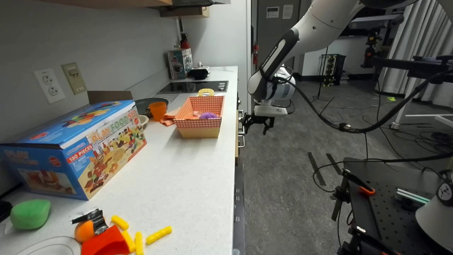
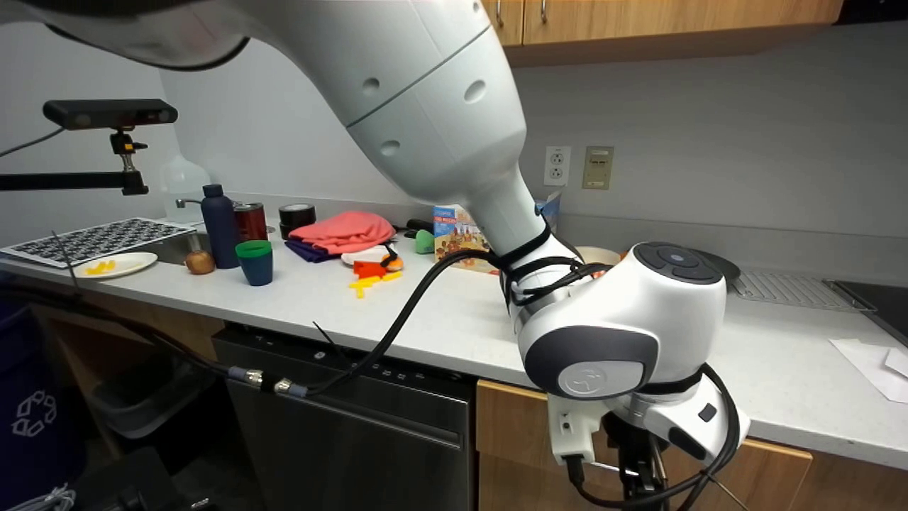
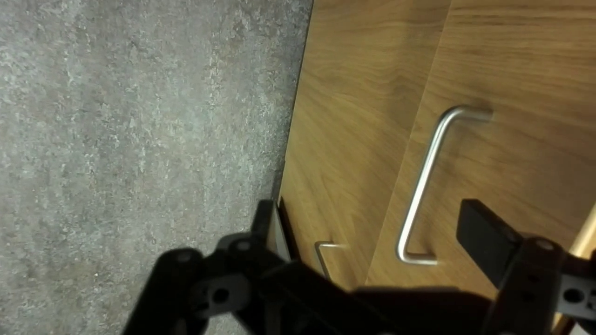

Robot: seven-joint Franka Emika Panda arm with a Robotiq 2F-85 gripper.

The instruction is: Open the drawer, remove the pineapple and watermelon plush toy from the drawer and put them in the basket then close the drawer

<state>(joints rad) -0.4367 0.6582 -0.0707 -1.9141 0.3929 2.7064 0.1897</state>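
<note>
Box (image 1: 81, 148): "PLAY FOOD", "130 PIECES"; bin (image 2: 39, 376): recyc. sign (image 2: 34, 416)

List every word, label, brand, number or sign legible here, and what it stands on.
"PLAY FOOD SET": blue toy box
"130 PIECES": same box
"3+ AGES": same box
"FRANKA EMIKA", barely legible: robot arm
Recycling symbol: blue bin
Too small or blurred: brand name on the toy box, papers on the grey door, carton near the cooktop, dishwasher panel.
</note>
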